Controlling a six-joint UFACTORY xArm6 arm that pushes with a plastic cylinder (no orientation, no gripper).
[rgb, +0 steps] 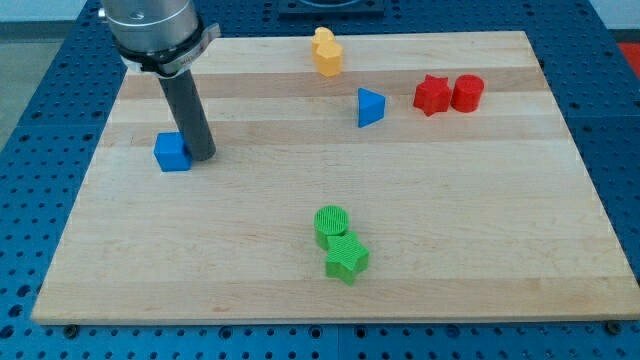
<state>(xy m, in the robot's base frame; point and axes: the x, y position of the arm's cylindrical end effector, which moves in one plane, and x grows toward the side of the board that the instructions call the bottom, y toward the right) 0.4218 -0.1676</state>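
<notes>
My tip rests on the wooden board at the view's left, touching or almost touching the right side of a blue cube. No other block is near it. A blue triangular block lies well to the right, past the board's middle. Beyond that sit a red star and a red cylinder, side by side. An orange block of two rounded lobes sits near the top edge. Toward the bottom, a green cylinder presses against a green star.
The wooden board lies on a blue perforated table. The arm's grey housing hangs over the board's top left corner.
</notes>
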